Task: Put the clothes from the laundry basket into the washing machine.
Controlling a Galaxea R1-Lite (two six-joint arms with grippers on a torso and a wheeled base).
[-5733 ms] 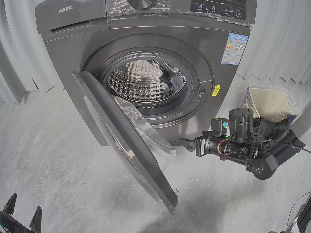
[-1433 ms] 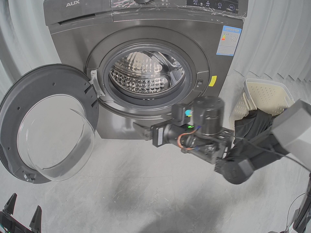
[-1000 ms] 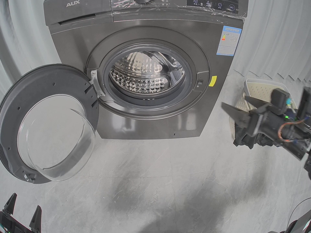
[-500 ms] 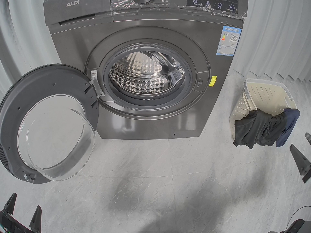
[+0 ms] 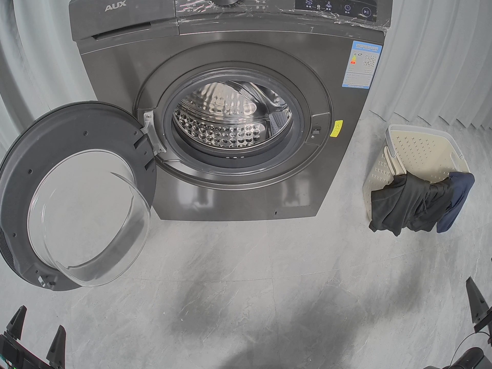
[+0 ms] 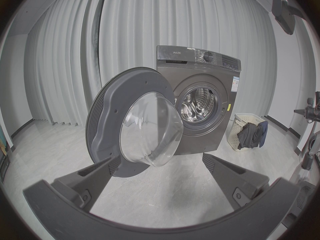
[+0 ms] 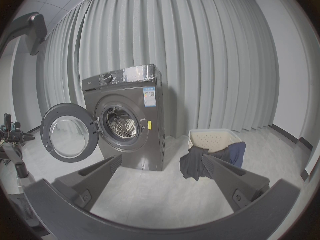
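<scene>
The grey washing machine [image 5: 230, 42] stands ahead with its round door [image 5: 77, 196] swung fully open to the left, and its steel drum [image 5: 230, 114] shows no clothes. To its right sits the cream laundry basket [image 5: 425, 149]. Black clothes [image 5: 405, 203] and a navy garment [image 5: 456, 196] hang over its front rim. My left gripper [image 5: 40, 323] is low at the bottom left, open and holding nothing. My right gripper [image 7: 160, 159] is open too, well back from the basket [image 7: 213, 139]; one of its fingers [image 5: 472, 295] shows at the lower right edge.
Pale pleated curtains [image 5: 441, 52] hang behind the washer and basket. Grey tiled floor [image 5: 266, 293] stretches between me and the machine. The open door juts out over the floor on the left side.
The washer door has swung from half open to fully open. My right arm drew back from in front of the washer, past the basket, to the lower right edge. The left gripper kept still.
</scene>
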